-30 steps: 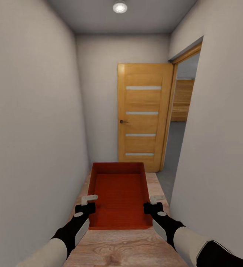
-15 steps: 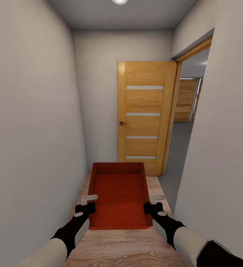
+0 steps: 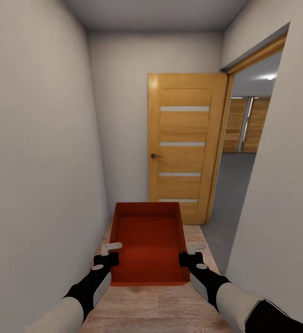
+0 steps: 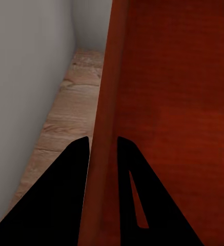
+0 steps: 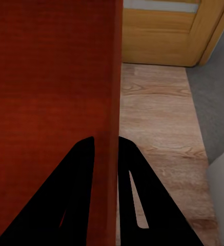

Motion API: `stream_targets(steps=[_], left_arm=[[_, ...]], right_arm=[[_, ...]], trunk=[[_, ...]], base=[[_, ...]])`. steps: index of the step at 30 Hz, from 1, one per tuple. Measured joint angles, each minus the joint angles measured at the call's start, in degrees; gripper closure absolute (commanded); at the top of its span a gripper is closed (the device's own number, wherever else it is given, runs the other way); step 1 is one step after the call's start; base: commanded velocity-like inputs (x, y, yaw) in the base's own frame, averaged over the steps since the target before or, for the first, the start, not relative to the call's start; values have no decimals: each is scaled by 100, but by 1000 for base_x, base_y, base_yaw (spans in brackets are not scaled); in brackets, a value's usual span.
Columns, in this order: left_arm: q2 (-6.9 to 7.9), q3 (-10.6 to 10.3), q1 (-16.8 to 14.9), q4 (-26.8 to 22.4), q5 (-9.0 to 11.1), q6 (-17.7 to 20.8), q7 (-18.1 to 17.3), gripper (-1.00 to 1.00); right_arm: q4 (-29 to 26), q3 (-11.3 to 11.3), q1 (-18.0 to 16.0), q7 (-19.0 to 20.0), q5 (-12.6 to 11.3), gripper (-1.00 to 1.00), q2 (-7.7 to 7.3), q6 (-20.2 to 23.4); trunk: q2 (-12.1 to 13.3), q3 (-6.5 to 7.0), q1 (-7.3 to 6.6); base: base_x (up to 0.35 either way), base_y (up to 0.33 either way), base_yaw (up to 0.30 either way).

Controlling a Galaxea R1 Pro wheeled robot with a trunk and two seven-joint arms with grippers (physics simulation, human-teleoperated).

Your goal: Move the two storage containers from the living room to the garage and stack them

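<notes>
One orange-red storage container (image 3: 148, 243) hangs level in front of me over the light wood-plank floor of a narrow corridor. My left gripper (image 3: 109, 251) is shut on its left wall (image 4: 104, 143), one black finger (image 4: 65, 189) on each side of it. My right gripper (image 3: 191, 252) is shut on the right wall (image 5: 113, 102) in the same way. The container holds nothing. Through the open doorway at the right I see the garage's grey floor (image 3: 232, 185) and wooden-slat roll doors (image 3: 246, 124).
Pale walls close in on both sides of the corridor. A wooden door (image 3: 184, 145) with pale glass strips stands open against the end wall. The doorway's wooden frame (image 3: 218, 148) lies ahead to the right, with a white wall corner (image 3: 257, 222) near my right arm.
The view has moved forward along the corridor: the door and doorway look nearer and more of the garage shows. Both grippers keep the same hold on the container.
</notes>
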Motion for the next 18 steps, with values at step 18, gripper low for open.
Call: stream_targets(steps=[18], left_arm=[[-8, 0, 1, 16, -1, 0, 8, 100]], right_arm=[[23, 5, 0, 20, -17, 100, -1, -1]], trunk=[[0, 0, 0]], base=[[322, 59, 0]])
